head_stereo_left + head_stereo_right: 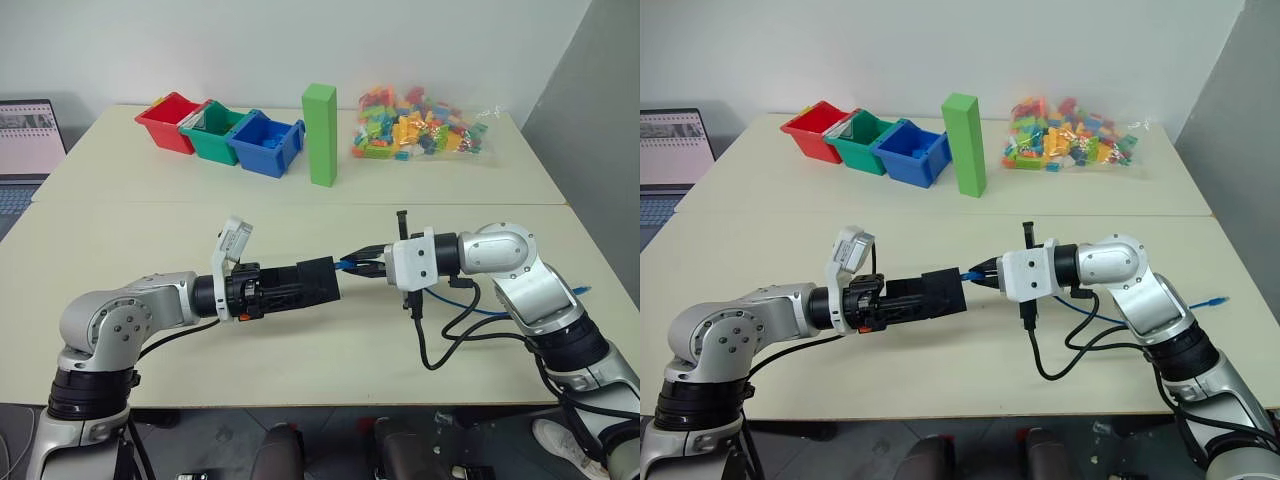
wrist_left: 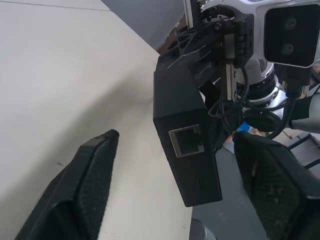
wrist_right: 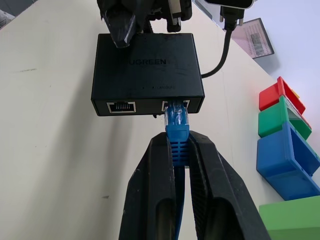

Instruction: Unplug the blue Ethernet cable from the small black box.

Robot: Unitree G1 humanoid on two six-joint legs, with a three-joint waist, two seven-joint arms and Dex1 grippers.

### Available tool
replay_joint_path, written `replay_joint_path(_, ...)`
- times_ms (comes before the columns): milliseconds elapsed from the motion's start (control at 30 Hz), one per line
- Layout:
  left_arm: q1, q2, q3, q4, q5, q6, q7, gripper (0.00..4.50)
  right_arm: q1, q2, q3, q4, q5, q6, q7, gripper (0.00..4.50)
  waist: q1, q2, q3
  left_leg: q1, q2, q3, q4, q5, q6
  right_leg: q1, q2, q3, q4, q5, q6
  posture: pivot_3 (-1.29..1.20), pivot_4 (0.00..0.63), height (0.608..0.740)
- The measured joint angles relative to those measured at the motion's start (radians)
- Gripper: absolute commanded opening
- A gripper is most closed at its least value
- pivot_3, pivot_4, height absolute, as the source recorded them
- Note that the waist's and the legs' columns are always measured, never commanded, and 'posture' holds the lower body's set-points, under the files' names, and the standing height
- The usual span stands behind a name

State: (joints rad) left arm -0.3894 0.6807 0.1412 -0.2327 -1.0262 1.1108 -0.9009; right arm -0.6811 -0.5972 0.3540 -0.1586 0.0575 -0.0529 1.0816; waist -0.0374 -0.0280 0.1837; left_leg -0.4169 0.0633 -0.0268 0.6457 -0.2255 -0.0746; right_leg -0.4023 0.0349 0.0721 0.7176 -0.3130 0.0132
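Two tools meet above the counter, with the plug not yet pulled out.

The blue Ethernet cable (image 3: 177, 131) sits with its plug in one port of the small black box (image 3: 147, 70), which is lifted over the near middle of the counter (image 1: 300, 225). The right tool (image 3: 179, 150) is closed narrow on the boot of the plug, just behind the port. The left tool (image 2: 177, 165) stands wide around the box, its pads apart from the sides in the wrist view, so a firm hold is not sure. The unplugging step is in hand. I judge the next move needs the left tool to clamp the box and the latch to be pressed, then a straight pull away from the port.
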Motion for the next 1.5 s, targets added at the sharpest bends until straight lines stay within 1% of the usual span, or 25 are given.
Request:
replay_joint_path(33, 0.000, -0.001, 0.004, -0.002, -0.008, 0.003, 0.009, 2.96, 0.000, 0.001, 0.000, -0.001, 0.000, 0.001, 0.000, 0.11, 0.000, 0.000, 0.000, 0.000, 0.000, 0.000, 0.000, 0.000, 0.000, 0.000, 0.000, 0.000, 0.000, 0.000, 0.000, 0.00, 0.150, 0.740)
replay_joint_path(333, 0.000, -0.018, 0.023, -0.003, -0.068, 0.022, 0.054, 1.08, 0.000, 0.004, 0.000, -0.013, -0.004, 0.007, -0.001, 0.11, 0.000, 0.000, 0.000, 0.000, 0.000, 0.000, 0.000, 0.000, 0.000, 0.000, 0.000, 0.000, 0.000, 0.000, 0.000, 0.00, 0.150, 0.740)
replay_joint_path(400, 0.000, -0.018, 0.023, -0.003, -0.071, 0.023, 0.060, 0.83, 0.000, 0.003, -0.001, -0.015, -0.008, 0.006, -0.001, 0.11, 0.000, 0.000, 0.000, 0.000, 0.000, 0.000, 0.000, 0.000, 0.000, 0.000, 0.000, 0.000, 0.000, 0.000, 0.000, 0.00, 0.150, 0.740)
replay_joint_path(500, -0.001, -0.018, 0.023, -0.003, -0.074, 0.025, 0.064, 0.80, 0.000, 0.002, 0.000, -0.016, -0.016, -0.005, -0.001, 0.11, 0.000, 0.000, 0.000, 0.000, 0.000, 0.000, 0.000, 0.000, 0.000, 0.000, 0.000, 0.000, 0.000, 0.000, 0.000, 0.00, 0.150, 0.740)
replay_joint_path(567, -0.002, -0.018, 0.023, -0.003, -0.077, 0.033, 0.066, 0.80, 0.001, -0.001, 0.000, -0.016, -0.024, -0.018, 0.001, 0.81, 0.001, 0.000, 0.000, 0.000, 0.000, 0.000, 0.000, 0.000, 0.000, 0.000, 0.000, 0.000, 0.000, 0.000, 0.000, 0.00, 0.150, 0.740)
replay_joint_path(600, -0.003, -0.018, 0.023, -0.003, -0.079, 0.037, 0.066, 0.80, 0.001, -0.003, 0.000, -0.017, -0.029, -0.028, 0.002, 0.93, 0.001, 0.000, 0.000, 0.000, 0.000, 0.000, 0.000, 0.000, 0.000, 0.000, 0.000, 0.000, 0.000, 0.000, 0.000, 0.00, 0.150, 0.740)
replay_joint_path(667, -0.003, -0.018, 0.023, -0.001, -0.080, 0.040, 0.070, 0.80, 0.004, -0.004, 0.000, -0.019, -0.029, -0.044, 0.003, 1.43, 0.001, 0.000, 0.000, 0.000, 0.000, 0.000, 0.000, 0.000, 0.000, 0.000, 0.000, 0.000, 0.000, 0.000, 0.000, 0.00, 0.150, 0.740)
replay_joint_path(767, -0.007, -0.017, 0.023, 0.002, -0.082, 0.044, 0.071, 0.80, 0.014, -0.008, -0.004, -0.045, -0.010, -0.035, 0.010, 2.06, 0.001, 0.000, 0.000, 0.000, 0.000, 0.000, 0.000, 0.000, 0.000, 0.000, 0.000, 0.000, 0.000, 0.000, 0.000, 0.00, 0.150, 0.740)
replay_joint_path(833, -0.009, -0.007, 0.023, 0.003, -0.083, 0.045, 0.063, 0.80, 0.031, -0.015, -0.019, -0.083, 0.035, 0.023, 0.021, 2.51, 0.003, 0.000, 0.000, 0.000, 0.000, 0.000, 0.000, 0.000, 0.000, 0.000, 0.000, 0.000, 0.000, 0.000, 0.000, 0.00, 0.150, 0.740)
replay_joint_path(1000, -0.009, 0.051, 0.012, 0.002, -0.064, 0.034, -0.016, 0.80, 0.061, -0.028, -0.101, -0.208, 0.280, 0.371, 0.022, 3.58, 0.003, 0.000, 0.000, 0.000, 0.000, 0.000, 0.000, 0.000, 0.000, 0.000, 0.000, 0.000, 0.000, 0.000, 0.000, 0.00, 0.150, 0.740)
replay_joint_path(1067, -0.006, 0.079, -0.019, -0.002, -0.039, 0.010, -0.072, 0.80, 0.063, -0.028, -0.141, -0.233, 0.401, 0.540, -0.001, 3.58, 0.003, 0.000, 0.000, 0.000, 0.000, 0.000, 0.000, 0.000, 0.000, 0.000, 0.000, 0.000, 0.000, 0.000, 0.000, 0.00, 0.150, 0.740)
replay_joint_path(1233, 0.006, 0.114, -0.063, -0.012, 0.015, -0.061, -0.191, 0.80, 0.069, 0.018, -0.212, -0.227, 0.607, 0.837, -0.091, 3.58, 0.002, 0.000, 0.000, 0.000, 0.000, 0.000, -0.001, 0.000, 0.000, -0.001, 0.000, 0.000, 0.000, 0.000, 0.000, 0.00, 0.150, 0.740)
replay_joint_path(1367, 0.006, 0.116, -0.074, -0.012, 0.044, -0.101, -0.245, 0.80, 0.106, 0.087, -0.240, -0.206, 0.728, 0.996, -0.170, 3.58, 0.002, 0.000, 0.000, 0.000, 0.000, 0.000, -0.001, 0.000, 0.000, -0.001, 0.000, 0.000, -0.001, 0.000, 0.000, 0.00, 0.150, 0.740)
replay_joint_path(1500, 0.006, 0.116, -0.078, -0.011, 0.061, -0.116, -0.268, 0.80, 0.115, 0.125, -0.275, -0.198, 0.829, 1.099, -0.234, 3.58, 0.002, 0.000, 0.000, -0.001, 0.000, 0.001, -0.001, 0.000, 0.000, -0.001, 0.001, 0.000, -0.001, -0.001, 0.001, 0.00, 0.150, 0.740)
